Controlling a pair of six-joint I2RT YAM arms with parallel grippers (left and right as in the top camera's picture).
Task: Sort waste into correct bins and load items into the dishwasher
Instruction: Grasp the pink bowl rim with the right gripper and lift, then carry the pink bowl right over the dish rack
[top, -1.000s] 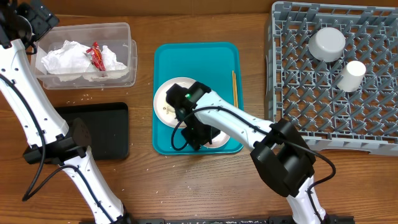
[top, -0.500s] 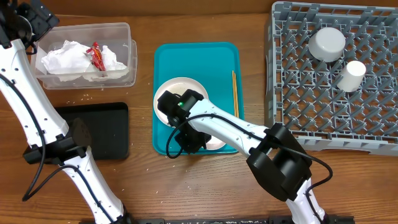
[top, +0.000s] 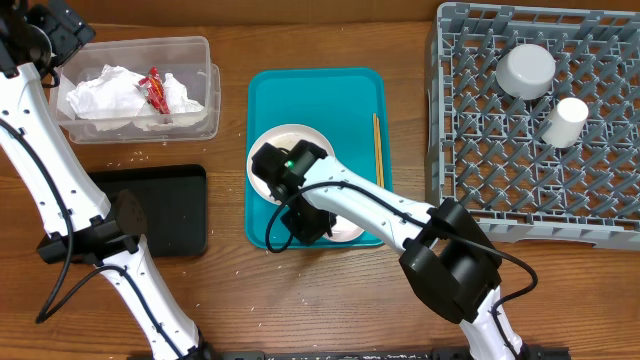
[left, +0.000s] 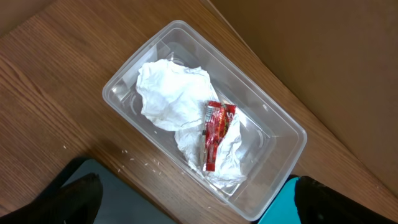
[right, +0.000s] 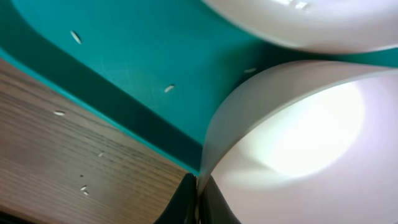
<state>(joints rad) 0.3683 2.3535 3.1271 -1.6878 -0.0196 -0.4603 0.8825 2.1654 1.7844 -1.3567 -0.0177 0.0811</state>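
- Your right pincer (right: 196, 200) is clenched on the rim of the white dish (right: 298, 137), at the front edge of the teal tray (right: 124, 56). A white plate (top: 285, 145) sits just beside it.
- Your left pincer (left: 196, 186) gapes wide above the clear tub (left: 273, 118). Napkins (left: 168, 93) and the red wrapper (left: 214, 134) lie inside.
- The white bowl (top: 526, 70) and white cup (top: 567, 120) sit in the rack (top: 480, 150).
- Rice grains (right: 59, 113) are scattered on the table.

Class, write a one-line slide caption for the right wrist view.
Right gripper pinches the rim of a white dish on the teal tray, rice grains scattered nearby.
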